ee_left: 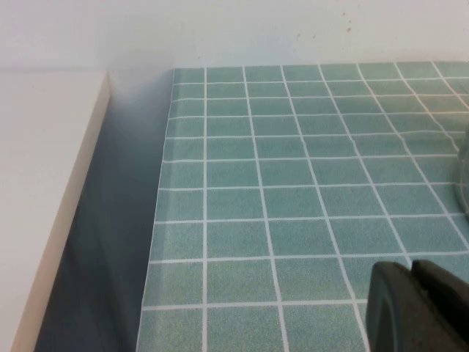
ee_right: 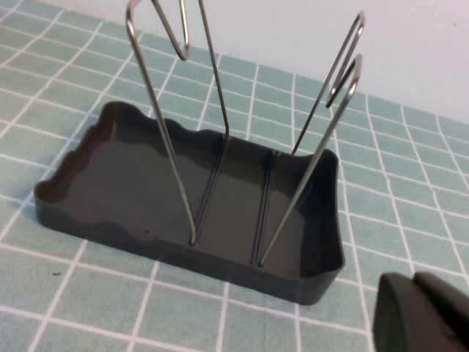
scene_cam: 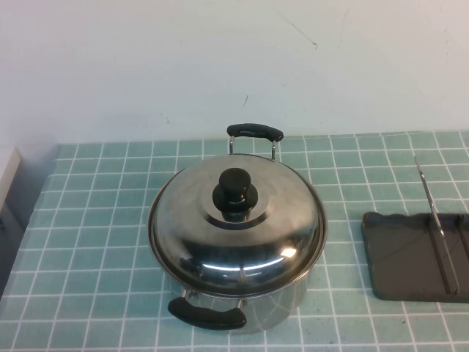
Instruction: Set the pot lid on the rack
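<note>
The pot lid (scene_cam: 256, 227), shiny domed steel with a black knob (scene_cam: 234, 189), sits on the steel pot (scene_cam: 282, 304) at the table's centre in the high view. The rack (scene_cam: 407, 257), a dark grey tray with upright wire dividers (scene_cam: 434, 220), stands at the right edge; it also shows in the right wrist view (ee_right: 110, 176), empty. My right gripper (ee_right: 414, 279) is shut and empty, held well above the table in front of the rack. My left gripper (ee_left: 410, 268) is shut and empty over the tiles at the table's left; the pot's side (ee_left: 463, 176) just shows there. Neither gripper appears in the high view.
The pot has two black handles, one far (scene_cam: 254, 132) and one near (scene_cam: 207, 315). A white ledge (ee_left: 44, 183) borders the green tiled table (scene_cam: 95, 220) on the left. A white wall stands behind.
</note>
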Action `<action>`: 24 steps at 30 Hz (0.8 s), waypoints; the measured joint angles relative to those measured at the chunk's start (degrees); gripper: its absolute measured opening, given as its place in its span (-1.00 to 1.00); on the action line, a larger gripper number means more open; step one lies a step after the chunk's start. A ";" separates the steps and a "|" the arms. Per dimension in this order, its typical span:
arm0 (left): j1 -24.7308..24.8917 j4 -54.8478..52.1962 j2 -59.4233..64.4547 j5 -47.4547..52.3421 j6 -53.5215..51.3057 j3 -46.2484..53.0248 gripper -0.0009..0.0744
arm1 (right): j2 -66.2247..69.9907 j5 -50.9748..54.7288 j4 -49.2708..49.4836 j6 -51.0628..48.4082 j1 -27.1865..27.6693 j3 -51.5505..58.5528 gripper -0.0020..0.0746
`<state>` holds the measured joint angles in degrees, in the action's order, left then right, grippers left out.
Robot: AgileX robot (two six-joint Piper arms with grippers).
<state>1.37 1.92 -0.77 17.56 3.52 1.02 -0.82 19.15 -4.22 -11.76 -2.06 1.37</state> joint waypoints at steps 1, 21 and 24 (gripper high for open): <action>0.00 0.00 0.00 0.00 0.00 0.00 -0.98 | 0.00 0.00 0.00 0.00 0.00 0.00 -0.95; 0.00 -0.11 0.00 -0.21 0.00 0.00 -0.99 | 0.00 0.00 0.00 0.00 0.00 0.00 -0.95; 0.00 1.25 0.00 -0.56 0.73 0.00 -0.99 | 0.00 0.00 0.00 0.00 0.00 0.00 -0.95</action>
<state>1.37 3.17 -0.77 17.00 4.25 1.02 -0.82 19.15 -4.22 -11.76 -2.06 1.37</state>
